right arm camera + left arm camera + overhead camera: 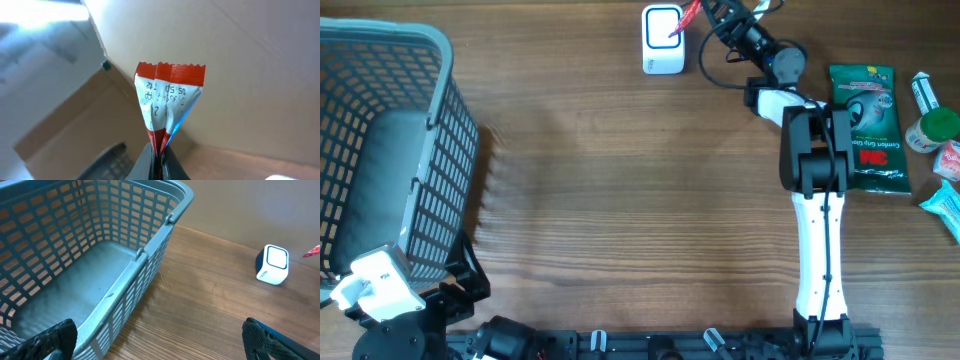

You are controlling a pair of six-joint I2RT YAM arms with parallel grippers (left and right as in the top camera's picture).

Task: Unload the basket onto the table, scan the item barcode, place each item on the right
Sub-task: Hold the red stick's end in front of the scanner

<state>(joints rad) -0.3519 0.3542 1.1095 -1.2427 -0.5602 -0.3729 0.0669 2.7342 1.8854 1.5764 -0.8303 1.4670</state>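
As right claw (159,165) pinches sachet (167,100), scanner (662,40) — beside

overhead: fixed high up, looks straight dn on table (620,200), far off, whole top in frame.
left wrist: low, right by basket (150,247), faces across table twd scanner (272,265).
right wrist: v. close on packet (167,100), angled upward.
shared: overhead + left wrist both get basket & scanner; overhead + right wrist both get packet.
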